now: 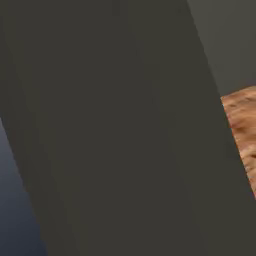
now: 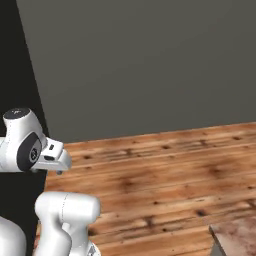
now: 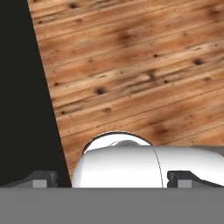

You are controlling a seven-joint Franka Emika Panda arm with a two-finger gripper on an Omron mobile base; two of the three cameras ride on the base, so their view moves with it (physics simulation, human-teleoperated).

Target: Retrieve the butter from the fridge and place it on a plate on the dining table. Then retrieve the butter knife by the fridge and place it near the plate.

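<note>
Gripper (image 3: 111, 178) spread wide and empty, dark tips standing apart over knotty brown plank floor (image 3: 140, 74). Brown-and-cream marbled corner of the dining table (image 2: 239, 236) at lower right in the right base view, cut off by the frame edge. Beyond, plain dark grey wall (image 2: 150, 65). Close, blurred dark grey slab (image 1: 125, 130) across the left base view, hard to identify.

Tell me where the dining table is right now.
A corner of the dining table shows at the right base view's bottom right, over the wooden floor.
</note>
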